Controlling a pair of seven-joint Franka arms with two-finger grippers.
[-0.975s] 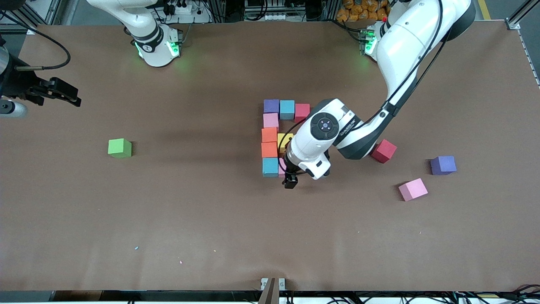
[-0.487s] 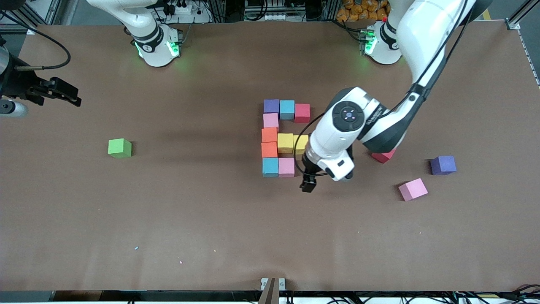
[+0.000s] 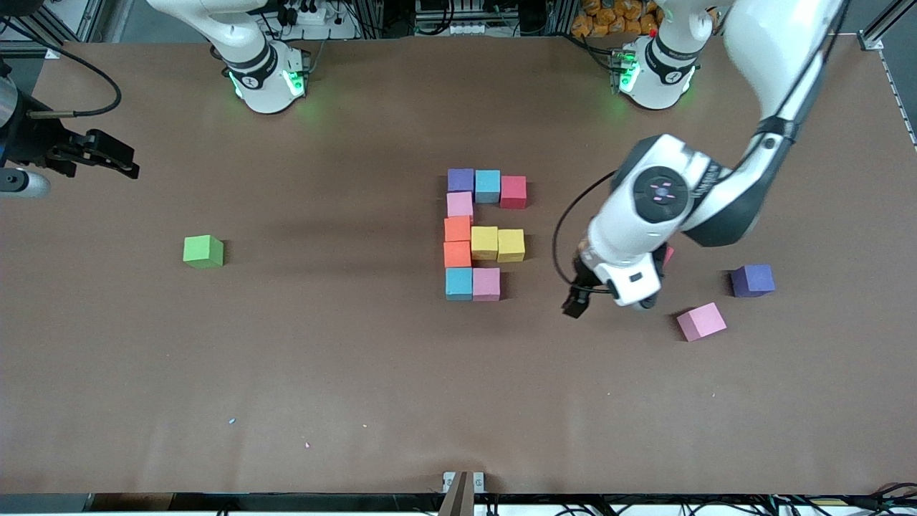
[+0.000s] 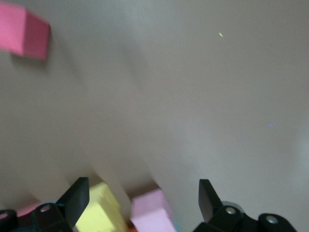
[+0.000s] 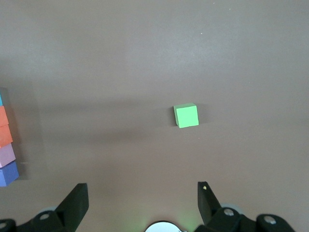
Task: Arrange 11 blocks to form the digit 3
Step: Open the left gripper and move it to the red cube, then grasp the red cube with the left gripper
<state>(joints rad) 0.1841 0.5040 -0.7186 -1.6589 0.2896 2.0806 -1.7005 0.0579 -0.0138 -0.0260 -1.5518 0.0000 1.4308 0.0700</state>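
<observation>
Brown matte table [image 3: 358,373] fills the front view; aluminium framing [image 3: 885,25] at its corners; cables and a power strip [image 3: 304,13] along the bases' edge; green glow on the tabletop there.

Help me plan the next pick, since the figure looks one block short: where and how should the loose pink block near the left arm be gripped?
Come straight down with the open left gripper onto the loose pink block and pinch two opposite side faces. It lies flat but turned askew to the built blocks, so rotate the wrist to match. The purple block stands apart, leaving its sides free.
</observation>
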